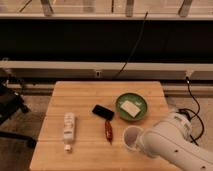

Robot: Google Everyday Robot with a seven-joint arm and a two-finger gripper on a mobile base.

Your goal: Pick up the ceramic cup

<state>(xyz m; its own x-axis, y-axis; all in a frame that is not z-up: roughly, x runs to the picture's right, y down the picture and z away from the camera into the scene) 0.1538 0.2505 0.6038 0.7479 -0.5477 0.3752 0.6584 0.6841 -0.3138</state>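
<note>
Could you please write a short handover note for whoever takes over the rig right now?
End effector: at the near right of the wooden table, holding the ceramic cup; the arm covers the fingers.
Ceramic cup: lifted off the table, in front of the green bowl holding a white block.
Other items: black phone, reddish-brown object, white bottle lying to the left.
Done: arm brought to the cup.
Left: keep the grip and finish lifting the cup.
</note>
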